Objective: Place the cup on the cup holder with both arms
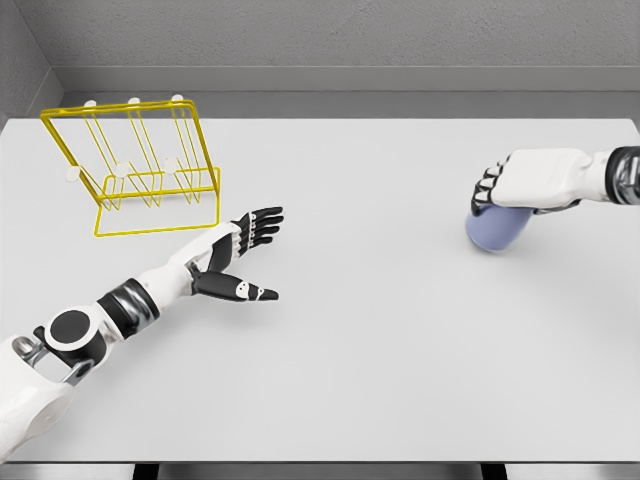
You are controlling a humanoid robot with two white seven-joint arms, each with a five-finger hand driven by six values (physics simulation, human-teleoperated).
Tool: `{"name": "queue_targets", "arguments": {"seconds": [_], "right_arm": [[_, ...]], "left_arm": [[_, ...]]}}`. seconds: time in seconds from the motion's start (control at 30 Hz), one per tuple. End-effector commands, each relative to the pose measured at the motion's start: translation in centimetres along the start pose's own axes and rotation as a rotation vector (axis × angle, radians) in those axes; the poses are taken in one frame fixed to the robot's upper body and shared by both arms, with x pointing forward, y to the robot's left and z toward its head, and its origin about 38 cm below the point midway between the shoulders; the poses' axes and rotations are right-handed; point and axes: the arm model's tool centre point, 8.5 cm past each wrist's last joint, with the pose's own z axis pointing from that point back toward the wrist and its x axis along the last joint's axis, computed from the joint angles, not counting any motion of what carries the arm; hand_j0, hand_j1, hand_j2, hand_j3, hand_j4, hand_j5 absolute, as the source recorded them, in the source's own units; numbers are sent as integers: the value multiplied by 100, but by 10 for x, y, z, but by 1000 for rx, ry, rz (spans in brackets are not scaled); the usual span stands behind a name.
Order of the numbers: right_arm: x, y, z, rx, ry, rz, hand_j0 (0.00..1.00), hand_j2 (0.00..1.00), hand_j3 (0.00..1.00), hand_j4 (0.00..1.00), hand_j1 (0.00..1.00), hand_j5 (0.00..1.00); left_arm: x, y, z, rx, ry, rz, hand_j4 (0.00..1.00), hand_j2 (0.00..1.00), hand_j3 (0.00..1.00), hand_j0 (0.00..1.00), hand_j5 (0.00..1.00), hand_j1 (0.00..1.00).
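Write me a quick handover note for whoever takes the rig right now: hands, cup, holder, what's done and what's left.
Right hand: at the right side of the table, fingers curled over the top of the blue cup; looks like a grasp, though I can't tell if the cup is lifted off the surface.
Left hand: open, empty, palm turned inward, near table centre-left, just in front of the yellow wire cup holder.
Holder: far left of the table, holding no cup.
Done: cup reached by the right hand.
Left: likely bring the cup across, hand it to the left hand, then set it on the holder.
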Motion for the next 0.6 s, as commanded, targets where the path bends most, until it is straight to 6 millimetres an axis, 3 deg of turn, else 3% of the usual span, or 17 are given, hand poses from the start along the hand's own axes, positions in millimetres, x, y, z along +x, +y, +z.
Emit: {"name": "queue_targets", "arguments": {"seconds": [0.0, 0.37, 0.57], "right_arm": [[14, -16, 2, -33, -27, 53, 56, 56, 56, 56, 56, 56], [55, -53, -3, -121, -124, 162, 56, 56, 56, 56, 56, 56], [69, -72, -21, -183, -179, 166, 56, 56, 56, 56, 56, 56]], "left_arm": [[0, 0, 0, 0, 0, 2, 100, 100, 100, 100, 100, 100], [1, 1, 0, 1, -2, -1, 100, 100, 100, 100, 100, 100], [1, 0, 0, 0, -6, 1, 100, 100, 100, 100, 100, 100]]}}
